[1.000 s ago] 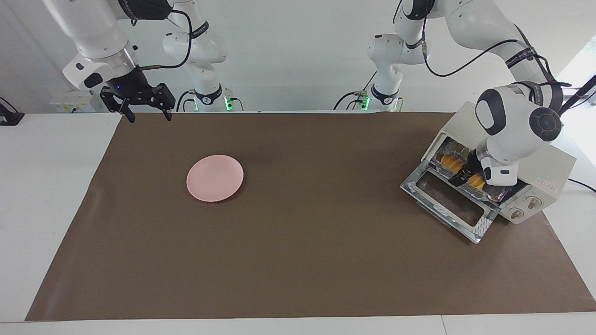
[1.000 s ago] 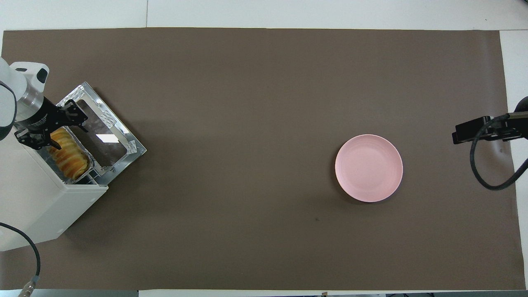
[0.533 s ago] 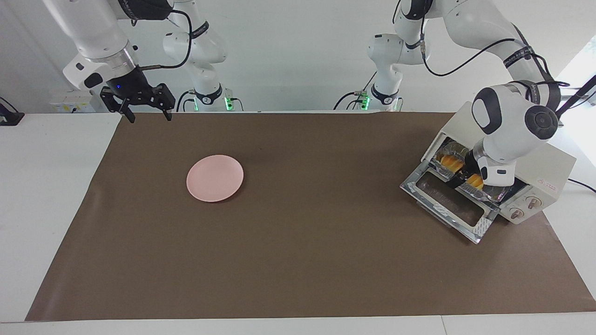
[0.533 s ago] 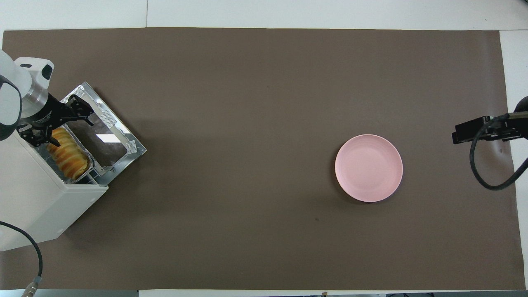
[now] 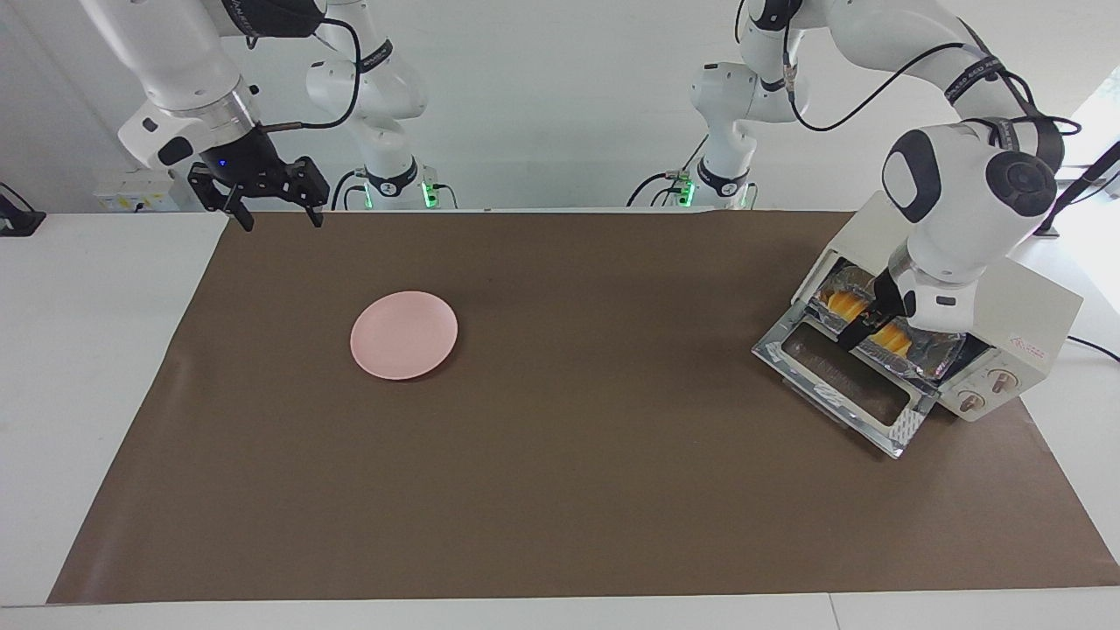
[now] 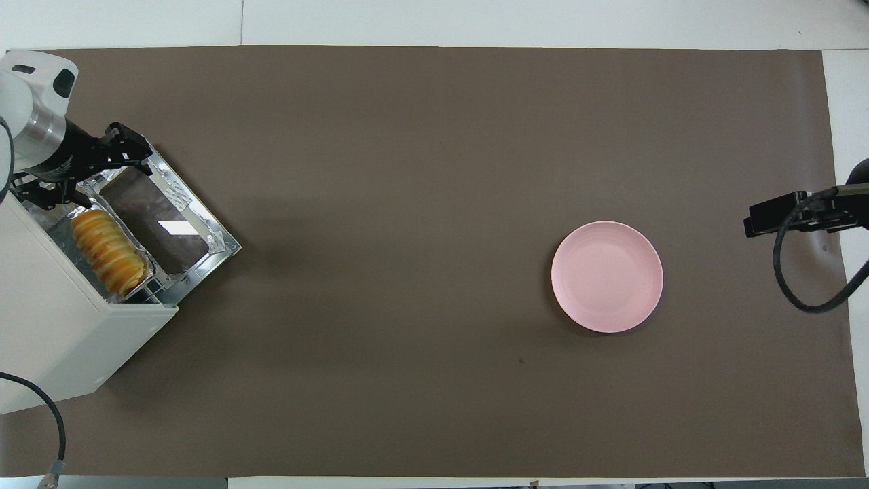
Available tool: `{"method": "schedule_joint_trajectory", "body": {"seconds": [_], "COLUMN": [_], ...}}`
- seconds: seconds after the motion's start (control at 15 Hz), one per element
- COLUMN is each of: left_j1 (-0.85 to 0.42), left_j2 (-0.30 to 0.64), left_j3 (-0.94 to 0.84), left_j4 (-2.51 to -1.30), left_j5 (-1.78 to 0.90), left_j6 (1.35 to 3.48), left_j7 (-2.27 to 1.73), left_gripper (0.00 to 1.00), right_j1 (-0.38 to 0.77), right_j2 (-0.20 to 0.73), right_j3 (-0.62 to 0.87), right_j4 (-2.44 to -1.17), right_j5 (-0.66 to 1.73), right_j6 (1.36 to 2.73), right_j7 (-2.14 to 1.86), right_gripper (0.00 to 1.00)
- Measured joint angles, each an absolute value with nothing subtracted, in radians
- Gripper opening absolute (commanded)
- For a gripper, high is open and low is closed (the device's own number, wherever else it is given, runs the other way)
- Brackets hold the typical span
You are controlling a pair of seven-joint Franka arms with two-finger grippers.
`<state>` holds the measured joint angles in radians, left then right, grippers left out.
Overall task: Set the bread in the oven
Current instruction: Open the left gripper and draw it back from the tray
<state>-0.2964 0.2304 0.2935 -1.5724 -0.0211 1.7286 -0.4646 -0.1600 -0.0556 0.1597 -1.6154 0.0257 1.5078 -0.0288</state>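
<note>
- Bread [image 6: 107, 252] lies inside the oven [image 6: 61, 339] at the left arm's end of the bench [image 6: 434, 407], resting in a crinkled foil tray [image 6: 64, 234] just within the open mouth.
- Its long axis runs along the oven's mouth, parallel to the door's hinge line, with one end toward the knobs [image 5: 987, 389] and the other toward the oven's corner nearest the robots; the ridged slices show from above.
- Oven door [image 6: 170, 224] is dropped fully open and lies flat on the brown mat [image 6: 434, 170], its glass facing up.
- Left hand [image 6: 80, 168] is raised over the corner of the door and the end of the tray nearest the knobs; its fingers [image 6: 132, 144] are spread apart and hold nothing.
- In the facing view the left hand [image 5: 862, 322] hangs in front of the oven mouth, crossing the middle of the bread [image 5: 892, 335] without gripping it.
- Right hand [image 5: 272, 208] waits in the air over the mat's edge at the right arm's end of the bench, fingers wide apart and empty.
- Pink plate [image 6: 606, 276] sits bare on the mat toward the right arm's end, well apart from the oven.
</note>
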Motion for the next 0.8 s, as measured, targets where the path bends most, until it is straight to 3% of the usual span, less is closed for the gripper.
{"method": "schedule_joint_trajectory", "body": {"seconds": [0.47,0.8], "left_j1": [-0.279,-0.283], "left_j2": [0.022,0.006], "left_j3": [0.307,0.299], "left_j4": [-1.570,-1.581], "left_j5": [-0.021,-0.021], "left_j6": [1.649,1.646], "left_j7": [-0.248,-0.242], "left_gripper": [1.00,1.00], "right_j1": [-0.160,-0.160], "right_j2": [-0.056,-0.056], "right_j3": [0.160,0.160], "right_j4": [-1.615,-1.615], "right_j5": [0.026,0.026], "right_j6": [1.508,1.508], "right_j7": [-0.029,-0.029], "right_gripper": [1.00,1.00]}}
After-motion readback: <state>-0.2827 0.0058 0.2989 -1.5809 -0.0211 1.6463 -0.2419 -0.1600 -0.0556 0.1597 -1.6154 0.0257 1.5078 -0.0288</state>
